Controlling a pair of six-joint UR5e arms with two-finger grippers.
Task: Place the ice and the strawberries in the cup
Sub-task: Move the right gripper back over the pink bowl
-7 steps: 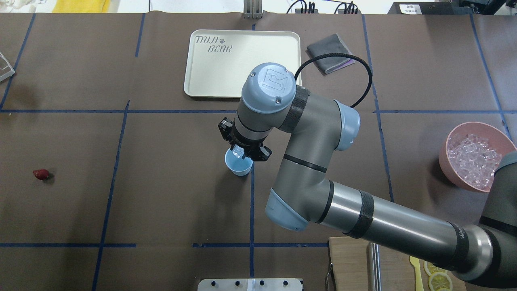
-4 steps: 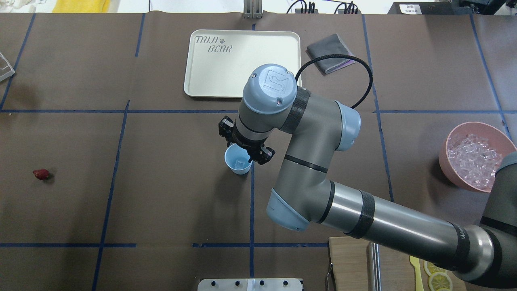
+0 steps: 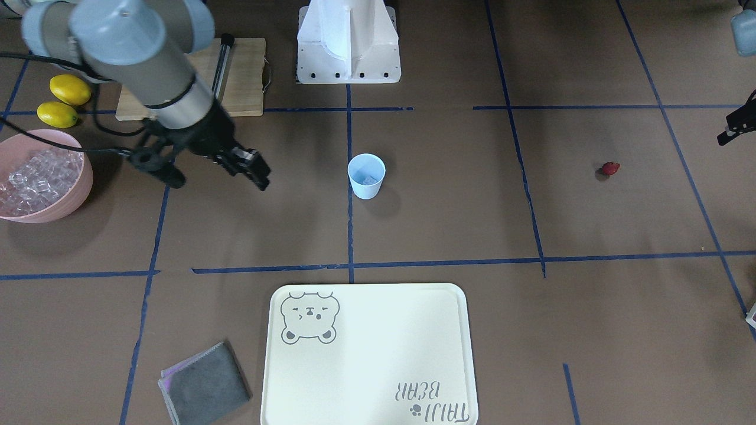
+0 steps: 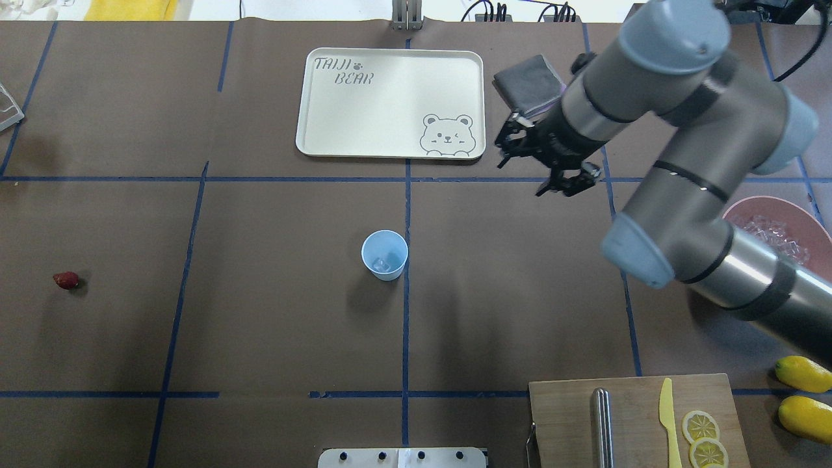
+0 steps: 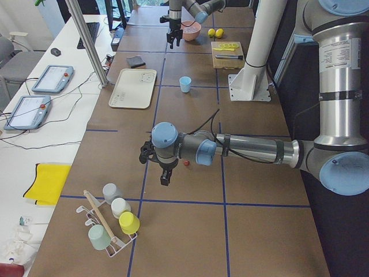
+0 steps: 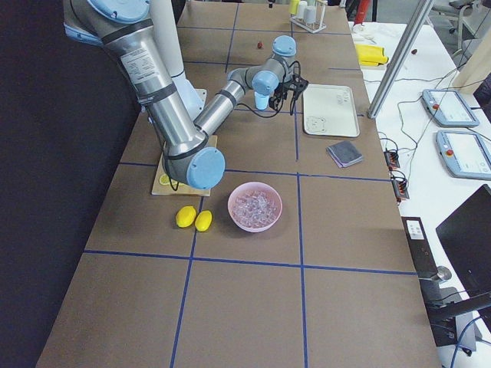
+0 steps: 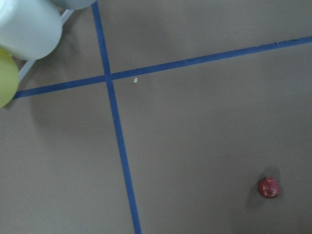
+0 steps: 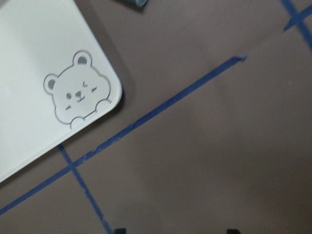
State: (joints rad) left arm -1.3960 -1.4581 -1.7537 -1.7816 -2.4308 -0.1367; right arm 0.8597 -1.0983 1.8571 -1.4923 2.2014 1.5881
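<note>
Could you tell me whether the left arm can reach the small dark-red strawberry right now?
Probably yes: the small dark-red strawberry lies in the open on the brown table, with the left gripper close by.

The cup (image 4: 385, 255) stands alone on the bare brown table cover (image 4: 260, 325), open from above and on every side. Its nearest neighbour, the cream tray (image 4: 390, 97), lies well apart on the far side. Bare cover also surrounds the strawberry (image 4: 65, 280) and runs from it to the cup. The right arm (image 4: 689, 156) and its spread right gripper (image 4: 545, 169) hang between the tray, the grey cloth (image 4: 528, 81) and the pink bowl (image 4: 777, 203), crowding that side. The cutting board (image 4: 565, 422) and the lemons (image 4: 803, 374) fill the near right corner.
</note>
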